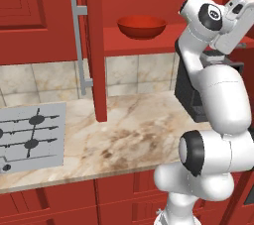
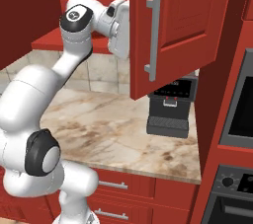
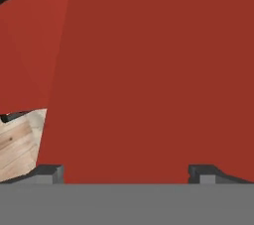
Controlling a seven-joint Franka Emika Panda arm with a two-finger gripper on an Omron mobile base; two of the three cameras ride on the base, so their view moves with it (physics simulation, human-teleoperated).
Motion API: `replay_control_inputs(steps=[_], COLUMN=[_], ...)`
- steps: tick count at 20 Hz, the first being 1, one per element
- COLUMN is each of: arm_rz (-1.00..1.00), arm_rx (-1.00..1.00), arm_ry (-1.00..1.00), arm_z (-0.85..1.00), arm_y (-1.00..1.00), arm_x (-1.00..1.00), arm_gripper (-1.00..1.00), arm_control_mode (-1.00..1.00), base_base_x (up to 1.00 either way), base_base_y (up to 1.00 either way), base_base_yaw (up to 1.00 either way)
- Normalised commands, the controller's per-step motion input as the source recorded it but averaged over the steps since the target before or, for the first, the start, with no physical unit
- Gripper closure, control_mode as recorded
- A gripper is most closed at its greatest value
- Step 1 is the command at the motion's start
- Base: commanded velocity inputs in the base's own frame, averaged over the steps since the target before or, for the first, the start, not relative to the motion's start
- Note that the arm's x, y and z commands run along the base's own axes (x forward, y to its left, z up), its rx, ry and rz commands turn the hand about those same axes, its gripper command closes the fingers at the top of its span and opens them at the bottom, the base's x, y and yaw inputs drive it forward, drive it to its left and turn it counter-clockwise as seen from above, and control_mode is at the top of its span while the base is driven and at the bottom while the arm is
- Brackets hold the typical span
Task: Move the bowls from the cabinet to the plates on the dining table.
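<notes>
One red bowl (image 1: pixel 141 26) is sitting on the cabinet (image 1: pixel 149 45) shelf while the gripper (image 3: pixel 126 172) is hanging wide and empty beside the open door (image 2: pixel 170 30); swinging in carelessly could be clipping that door.

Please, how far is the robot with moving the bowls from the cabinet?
Done: the cabinet door stands open, so the red bowl is reachable. In hand: the tool is open and empty, facing a red cabinet surface close up. Left: the red bowl still sits on the inner shelf, so grasping it and carrying it to a plate are not yet done.
</notes>
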Motion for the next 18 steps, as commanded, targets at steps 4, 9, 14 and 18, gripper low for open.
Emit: replay_control_inputs(steps=[4,9,14,18], arm_rz=[-0.05,-0.05,-0.04,-0.02], arm_rx=[0.00,0.00,0.00,0.00], arm_ry=[0.00,0.00,0.00,0.00], arm_z=[-0.05,0.00,0.00,0.00], arm_y=[-0.50,-0.47,-0.37,-0.37], arm_x=[-0.15,-0.38,-0.54,-0.44], arm_gripper=[-1.00,-1.00,-1.00,-1.00], arm_control_mode=[-1.00,-1.00,-1.00,-1.00], base_base_x=[0.00,0.00,0.00,0.00], base_base_y=[0.00,0.00,0.00,0.00], base_base_yaw=[0.00,0.00,0.00,0.00])
